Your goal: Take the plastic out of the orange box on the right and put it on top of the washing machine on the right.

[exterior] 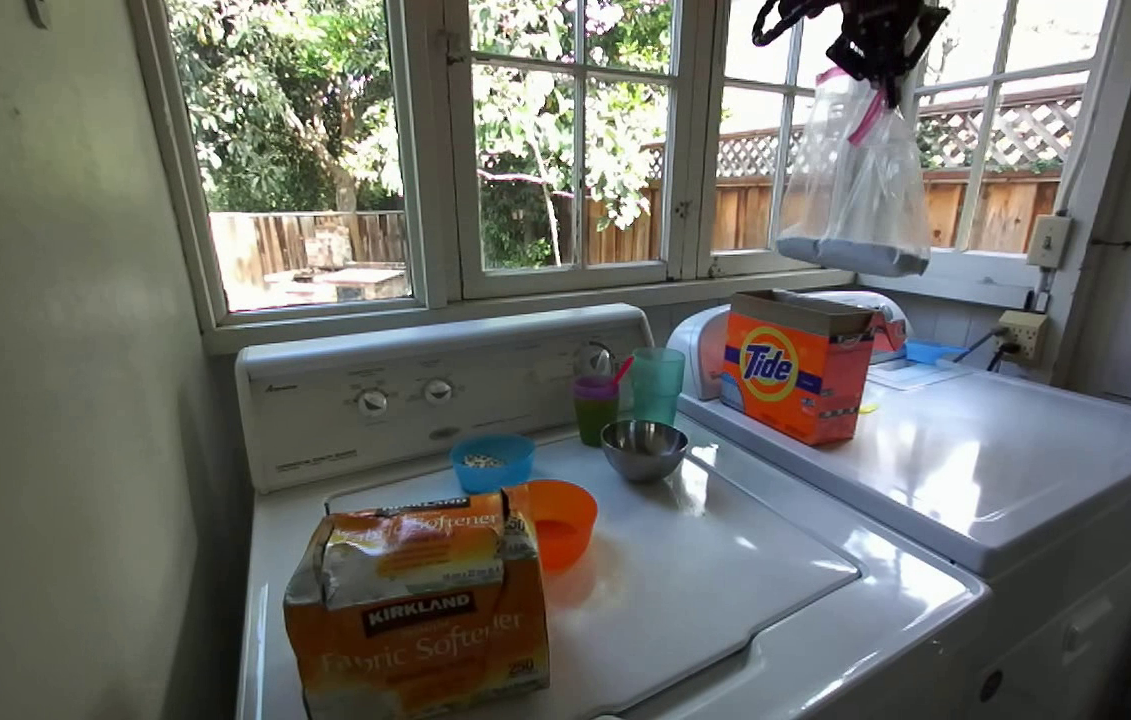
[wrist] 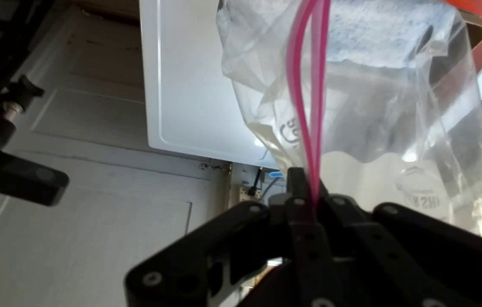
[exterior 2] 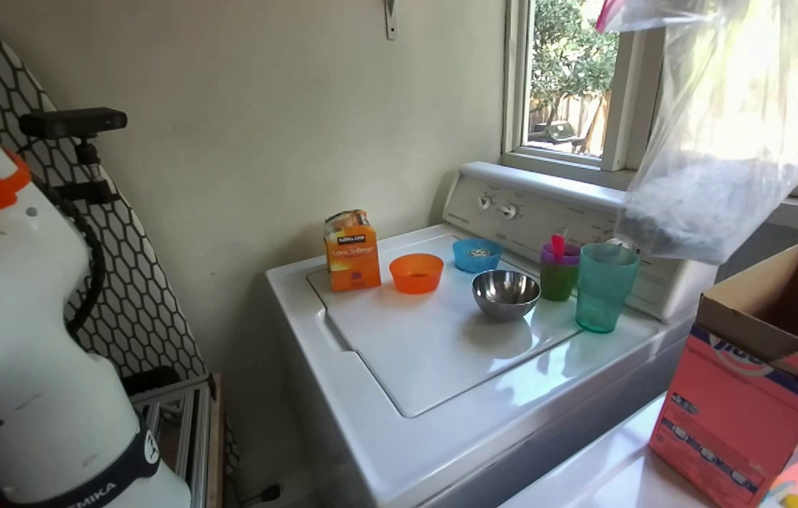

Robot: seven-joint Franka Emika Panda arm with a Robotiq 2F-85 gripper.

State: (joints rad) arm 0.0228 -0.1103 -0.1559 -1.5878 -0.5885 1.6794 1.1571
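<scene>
One hand point(wrist: 312, 194), and it's clamped on the pink zip strip point(wrist: 320, 51) of one clear plastic bag point(exterior: 855, 190) with pale bluish stuff point(exterior: 855, 255) in the bottom. In both exterior views the bag hangs around 12 o'clock from the open orange Tide box point(exterior: 795, 370), out of it and not touching. In an exterior view (clock centered mid-frame) I count two appliances: the washing machine point(exterior: 1005, 450) at 3 o'clock, under the Tide box, and another white machine point(exterior: 725, 570) at 6. That one carries one Kirkland box point(exterior: 425, 620) at 7, three bowls (blue bowl point(exterior: 505, 482), orange bowl point(exterior: 570, 540), metal bowl point(exterior: 643, 462)), one teal tumbler point(exterior: 657, 385) and a green-and-purple cup point(exterior: 597, 412) with something pink sticking out. Might be two nested cups, can't tell.

Kirkland box covers part of the orange bowl there, and the speckled bits point(exterior: 482, 461) in the blue bowl are too tiny to count. The frame edge chops off the bag's top point(exterior 2: 709, 10) and one side of the Tide box in an exterior view.
</scene>
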